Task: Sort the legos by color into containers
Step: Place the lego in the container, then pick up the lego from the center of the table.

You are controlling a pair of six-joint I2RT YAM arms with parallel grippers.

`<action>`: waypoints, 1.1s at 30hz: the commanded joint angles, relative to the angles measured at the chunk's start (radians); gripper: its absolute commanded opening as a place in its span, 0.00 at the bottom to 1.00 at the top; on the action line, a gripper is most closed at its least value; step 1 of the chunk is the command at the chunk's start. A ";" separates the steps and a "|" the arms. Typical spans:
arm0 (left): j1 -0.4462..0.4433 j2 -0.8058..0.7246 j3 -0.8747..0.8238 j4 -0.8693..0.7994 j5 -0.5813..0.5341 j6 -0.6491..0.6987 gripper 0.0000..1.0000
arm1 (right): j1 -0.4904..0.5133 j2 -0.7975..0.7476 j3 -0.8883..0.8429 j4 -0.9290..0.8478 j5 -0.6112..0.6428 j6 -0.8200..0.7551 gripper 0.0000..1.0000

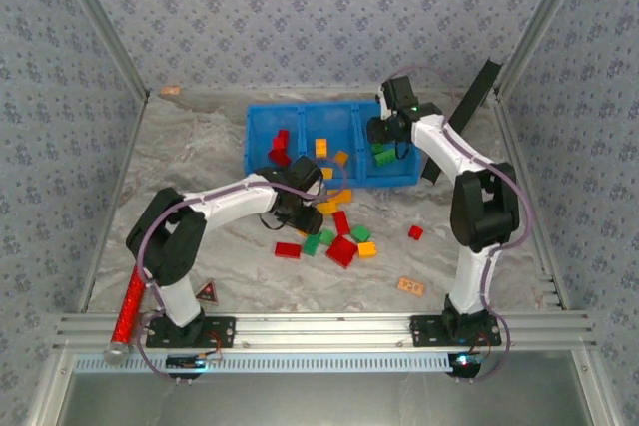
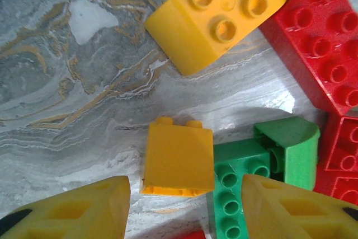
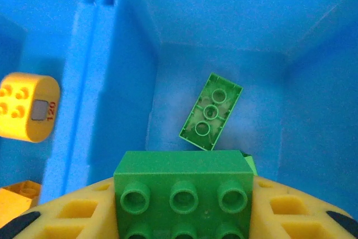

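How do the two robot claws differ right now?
The left gripper hangs open and empty; the right gripper is shut on a green brick. The left gripper is over a yellow brick on the table; the right gripper is over the blue tray. Both have yellow fingers.

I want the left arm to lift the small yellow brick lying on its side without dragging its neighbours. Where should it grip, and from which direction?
From straight above, pinching the yellow brick across its studded end and its opposite end: both face bare marble. One flat side lies against the green brick, so a jaw there would probably snag.
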 commanded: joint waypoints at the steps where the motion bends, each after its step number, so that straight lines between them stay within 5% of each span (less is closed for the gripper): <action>1: -0.007 0.023 -0.004 0.017 0.013 0.008 0.55 | -0.006 0.041 0.041 -0.035 -0.026 0.002 0.43; 17: -0.007 0.073 -0.004 0.011 0.006 -0.003 0.54 | -0.009 0.068 0.052 -0.046 -0.047 -0.006 0.63; 33: -0.003 0.087 -0.034 0.011 -0.001 -0.020 0.42 | 0.006 -0.103 -0.006 -0.101 -0.046 0.003 0.65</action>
